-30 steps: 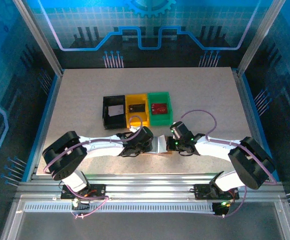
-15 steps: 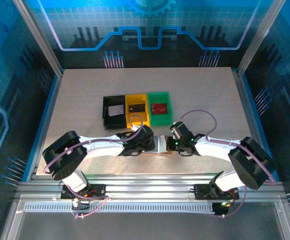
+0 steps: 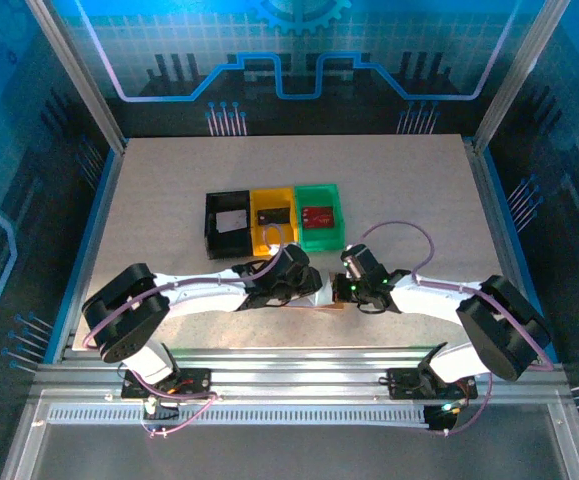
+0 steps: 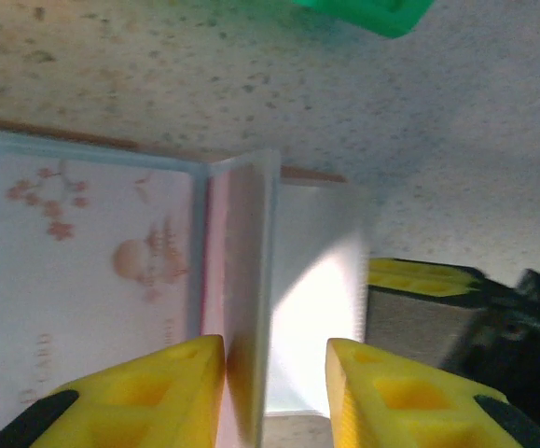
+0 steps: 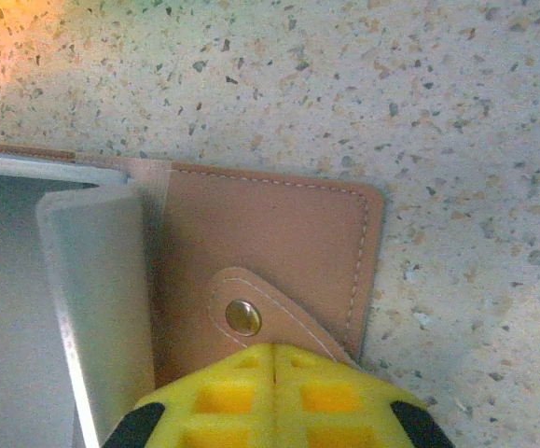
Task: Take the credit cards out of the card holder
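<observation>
Three credit cards (image 3: 272, 214) are lying in trays (image 3: 317, 188); a fourth card (image 4: 92, 261) is waiting in the open card holder (image 5: 279, 243) at the table's (image 3: 169, 180) near edge, right gripper (image 5: 271, 366) closed, pinning its flap, left gripper (image 4: 274, 362) parted around a sleeve (image 4: 246, 280).

I see a pale speckled table (image 3: 419, 190) across the middle of the overhead frame. A black tray (image 3: 210, 225), a yellow tray (image 3: 272, 192) and a green tray (image 3: 337, 215) sit side by side at its centre. Below them, at lower centre, the card holder (image 5: 288, 243) lies open on the surface.
</observation>
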